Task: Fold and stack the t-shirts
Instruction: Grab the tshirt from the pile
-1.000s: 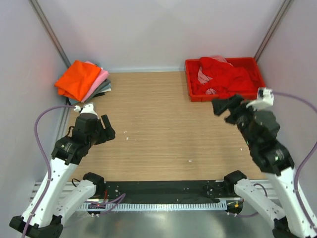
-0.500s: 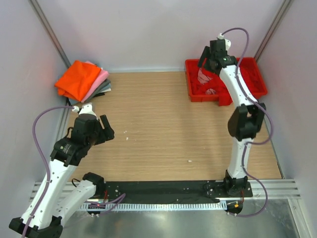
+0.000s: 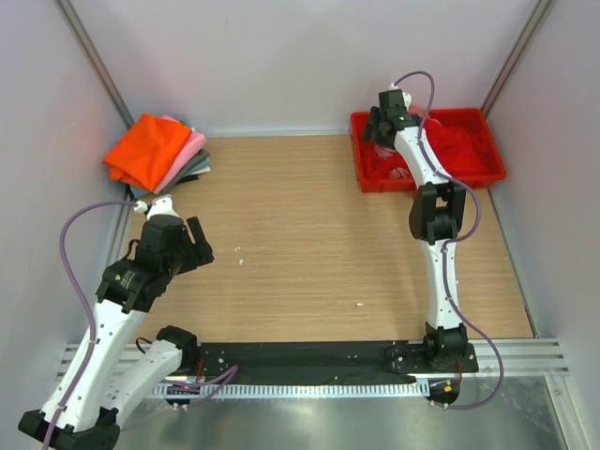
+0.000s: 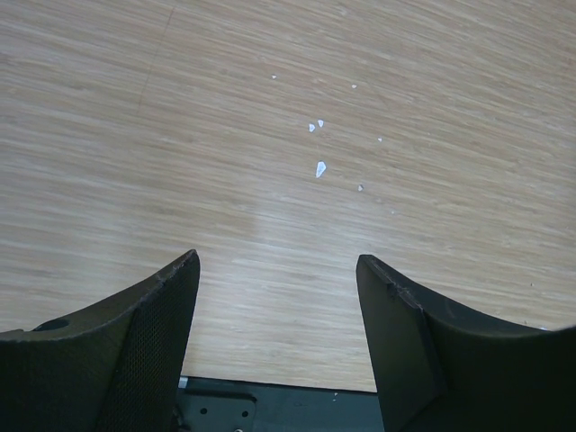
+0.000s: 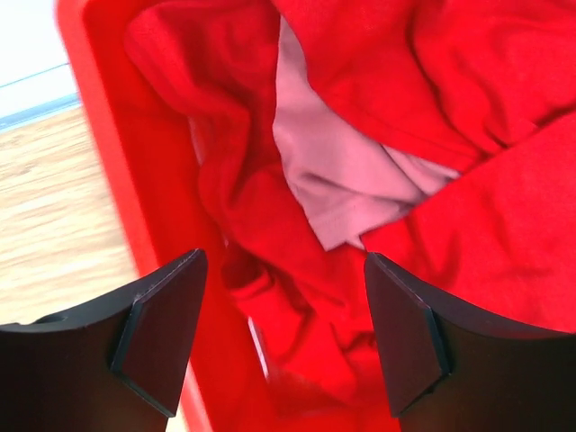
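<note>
A bright red t-shirt (image 3: 459, 145) lies crumpled in the red tray (image 3: 361, 178) at the back right. In the right wrist view the red t-shirt (image 5: 486, 81) is bunched around a dusty pink t-shirt (image 5: 342, 189). My right gripper (image 3: 378, 131) (image 5: 283, 261) hangs open just above the cloth near the tray's left wall (image 5: 108, 153), holding nothing. A folded stack sits at the back left: an orange t-shirt (image 3: 145, 150) on top, a light pink one (image 3: 186, 155) and a grey one (image 3: 199, 169) beneath. My left gripper (image 3: 202, 246) (image 4: 276, 259) is open over bare wood.
The wooden table (image 3: 309, 225) runs between the stack and the tray, with a few white specks (image 4: 317, 167) on it. A black rail (image 3: 300, 358) lines the near edge. Grey walls close in on both sides and behind.
My right arm has swung from the near right out over the tray at the back, and its jaws have narrowed a little. The left arm has barely moved.
</note>
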